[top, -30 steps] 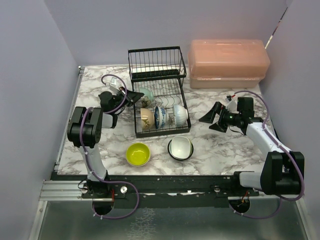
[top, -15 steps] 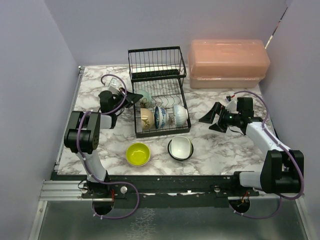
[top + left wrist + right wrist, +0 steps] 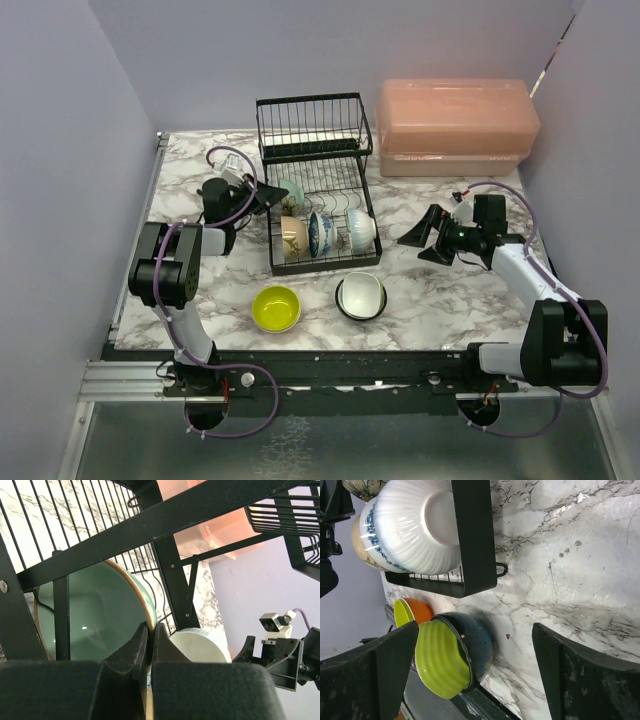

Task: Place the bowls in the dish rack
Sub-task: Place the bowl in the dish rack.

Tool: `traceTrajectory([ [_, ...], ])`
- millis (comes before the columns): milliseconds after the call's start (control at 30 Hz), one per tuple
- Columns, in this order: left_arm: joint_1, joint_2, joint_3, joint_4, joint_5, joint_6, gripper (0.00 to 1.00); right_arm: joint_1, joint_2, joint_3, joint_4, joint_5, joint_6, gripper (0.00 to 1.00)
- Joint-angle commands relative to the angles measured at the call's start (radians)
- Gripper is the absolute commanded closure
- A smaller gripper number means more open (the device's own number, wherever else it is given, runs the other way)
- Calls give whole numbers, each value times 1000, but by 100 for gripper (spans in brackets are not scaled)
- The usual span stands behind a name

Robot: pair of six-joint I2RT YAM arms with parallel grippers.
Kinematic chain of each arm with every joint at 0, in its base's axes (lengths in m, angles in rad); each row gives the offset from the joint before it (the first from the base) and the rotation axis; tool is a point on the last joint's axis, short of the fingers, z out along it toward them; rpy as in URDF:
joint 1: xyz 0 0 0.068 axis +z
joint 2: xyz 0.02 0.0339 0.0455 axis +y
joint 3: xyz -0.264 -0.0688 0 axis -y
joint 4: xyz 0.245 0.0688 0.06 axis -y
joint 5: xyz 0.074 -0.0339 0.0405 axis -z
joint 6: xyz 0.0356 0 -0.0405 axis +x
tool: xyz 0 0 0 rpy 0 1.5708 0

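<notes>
Nearest, the yellow-green bowl [image 3: 276,308] and dark-sided bowl [image 3: 360,296] sit mouth-up on the table [image 3: 430,290]. The right gripper [image 3: 420,236] hangs spread wide. In the dish rack [image 3: 325,264] the teal bowl [image 3: 100,615] stands on edge, mouth seemingly leftward; only the left wrist view shows the left gripper [image 3: 150,630] pinching its rim.

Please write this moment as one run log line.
left gripper: shut on teal bowl in dish rack | right gripper: open over table

The left arm [image 3: 172,262] is folded at the elbow with the left gripper [image 3: 266,194] pinched tight on the rim of the teal bowl [image 3: 95,615], while the right arm [image 3: 525,275] stretches forward and inward, the right gripper [image 3: 420,243] spread wide, holding nothing.
</notes>
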Motion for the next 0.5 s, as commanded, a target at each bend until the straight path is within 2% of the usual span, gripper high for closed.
traceTrajectory([
  [0, 3, -31, 25, -193, -122, 125, 100, 6, 12, 20, -22, 10, -10, 0],
  [67, 2, -39, 41, -235, -135, 146, 99, 6, 10, 20, -22, 12, -9, 0],
  [233, -3, -60, 71, -305, -147, 179, 80, 6, 11, 21, -26, 16, -14, 0],
  [467, -3, -107, 68, -324, -156, 174, 56, 5, 10, 35, -33, 16, -19, 0],
])
